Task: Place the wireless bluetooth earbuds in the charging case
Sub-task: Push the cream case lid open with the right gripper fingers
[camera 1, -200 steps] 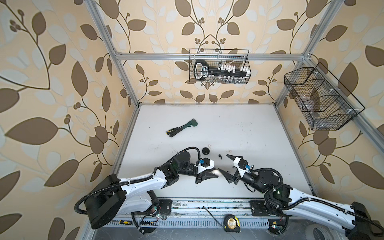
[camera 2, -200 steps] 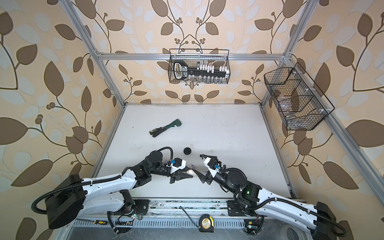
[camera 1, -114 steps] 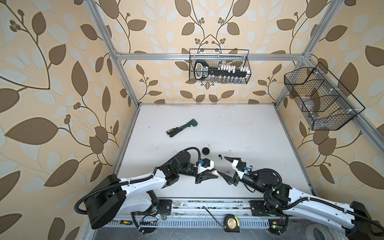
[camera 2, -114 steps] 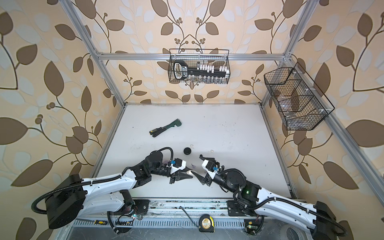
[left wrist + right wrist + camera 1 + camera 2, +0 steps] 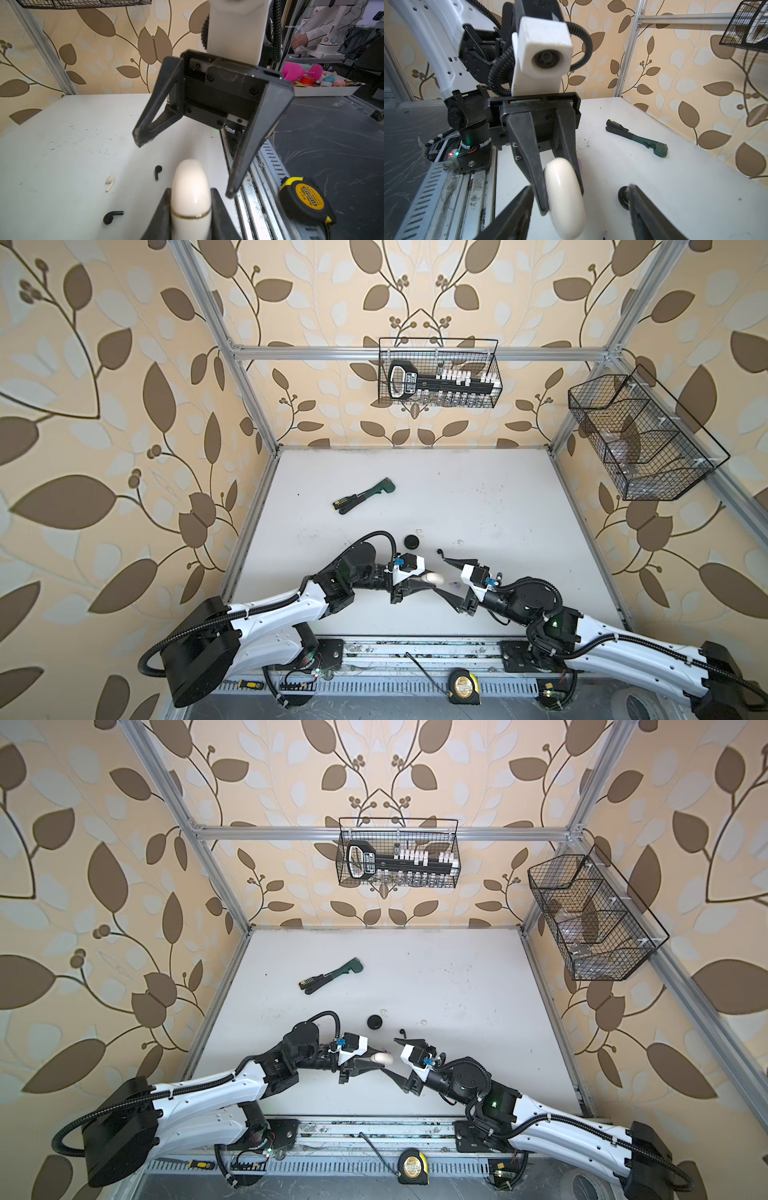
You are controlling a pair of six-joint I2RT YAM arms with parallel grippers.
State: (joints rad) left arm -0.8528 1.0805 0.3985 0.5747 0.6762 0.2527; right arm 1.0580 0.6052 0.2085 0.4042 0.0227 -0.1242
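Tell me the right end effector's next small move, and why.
Probably ease the right end effector forward and close it on the free end of the white charging case. The left end effector clamps the case, its lid seam looks shut, and the right jaws stand open facing it.

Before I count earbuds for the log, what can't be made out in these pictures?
Lilac earbud: a faint speck in a top view, too small to read its shape.
Black disc: in the right wrist view, partly behind a finger of the right gripper.
White case: in the left wrist view, its lower part is cut off by the frame edge.
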